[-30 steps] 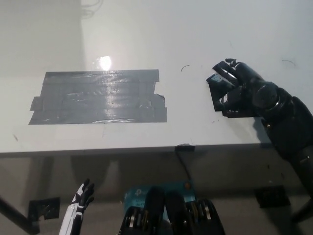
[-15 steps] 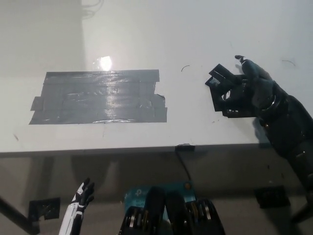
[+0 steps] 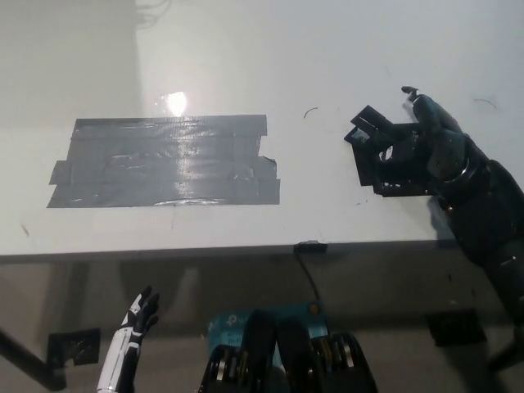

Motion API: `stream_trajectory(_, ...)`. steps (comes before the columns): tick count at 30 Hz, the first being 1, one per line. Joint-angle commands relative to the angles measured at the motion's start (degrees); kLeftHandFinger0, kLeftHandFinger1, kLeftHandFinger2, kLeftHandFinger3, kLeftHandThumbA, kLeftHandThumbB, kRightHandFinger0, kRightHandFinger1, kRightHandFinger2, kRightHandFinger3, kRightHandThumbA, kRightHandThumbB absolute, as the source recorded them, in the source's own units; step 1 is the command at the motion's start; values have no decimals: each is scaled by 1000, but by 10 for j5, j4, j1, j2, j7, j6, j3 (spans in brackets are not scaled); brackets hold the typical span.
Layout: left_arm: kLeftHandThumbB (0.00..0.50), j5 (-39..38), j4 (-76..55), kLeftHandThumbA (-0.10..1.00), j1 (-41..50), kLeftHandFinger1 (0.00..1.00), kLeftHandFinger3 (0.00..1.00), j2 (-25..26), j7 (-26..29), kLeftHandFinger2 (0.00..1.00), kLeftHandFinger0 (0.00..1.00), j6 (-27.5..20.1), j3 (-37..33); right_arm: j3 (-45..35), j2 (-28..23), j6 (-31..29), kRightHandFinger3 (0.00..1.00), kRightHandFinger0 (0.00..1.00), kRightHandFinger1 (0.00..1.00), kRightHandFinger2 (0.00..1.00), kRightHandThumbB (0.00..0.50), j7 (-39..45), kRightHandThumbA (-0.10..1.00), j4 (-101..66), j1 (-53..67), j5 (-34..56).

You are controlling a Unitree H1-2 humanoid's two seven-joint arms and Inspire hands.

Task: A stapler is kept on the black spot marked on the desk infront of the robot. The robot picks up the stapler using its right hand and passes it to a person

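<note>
Stapler [image 3: 375,151], a dark, blocky metal-and-plastic object, lies on the white desk [image 3: 246,65] toward its right side, well back from the front edge and well apart from the grey tape. It sits directly under and against the black right hand [image 3: 422,147], which reaches in from the right edge of the desk with the black arm trailing down toward the lower right corner. The hand covers the stapler's right portion, while the stapler's left end sticks out past the hand toward the middle of the desk. One fingertip [image 3: 409,92] points up and away toward the far edge of the desk, clear of the stapler. Whether the rest of the hand is clamped on the stapler or only resting against it cannot be told, because black hand and dark stapler blend together.

A large rectangular patch of shiny grey tape [image 3: 164,161] is stuck to the left half of the desk, near the front edge, catching a bright glare from above. The white left hand [image 3: 135,323] hangs below the front edge of the desk at the lower left, holding nothing, its dark fingertips spread apart.
</note>
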Motion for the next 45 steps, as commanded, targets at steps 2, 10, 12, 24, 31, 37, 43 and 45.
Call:
stream_trajectory(2,500,-3,-12,1000,-11,1000,1000,6,9,1000,1000,-19,-1,-30,-7,17,549,11,323,652,0,28,881,-46,-18,29)
stream_trajectory(10,500,1,-7,1000,-23,1000,1000,5,12,1000,1000,-19,1,-20,-18,56,663,42,354,690,0,96,796,-65,-37,33)
stream_trajectory(12,500,-1,-7,1000,-24,1000,1000,5,10,1000,1000,-19,1,-10,-25,61,726,1,297,674,0,127,790,-57,-44,35)
stream_trajectory(24,500,-4,-13,1000,-32,1000,1000,6,8,1000,1000,-19,2,53,-38,47,778,6,360,743,4,192,767,48,-107,2)
stream_trajectory(31,500,-7,-11,1000,-37,1000,1000,7,5,1000,1000,-19,2,93,-44,20,492,23,521,839,0,186,756,54,-101,-18)
stream_trajectory(37,500,-2,-12,1000,-37,1000,1000,7,8,1000,1000,-19,2,80,-34,22,660,287,754,1000,0,155,724,63,-89,-7)
stream_trajectory(43,500,-6,-12,1000,-37,1000,1000,8,6,1000,1000,-19,4,57,-22,28,1000,723,950,1000,0,131,763,62,-81,4)
stream_trajectory(45,500,-5,-11,1000,-38,1000,1000,8,7,1000,1000,-19,3,51,-18,28,1000,733,853,999,0,123,772,60,-79,4)
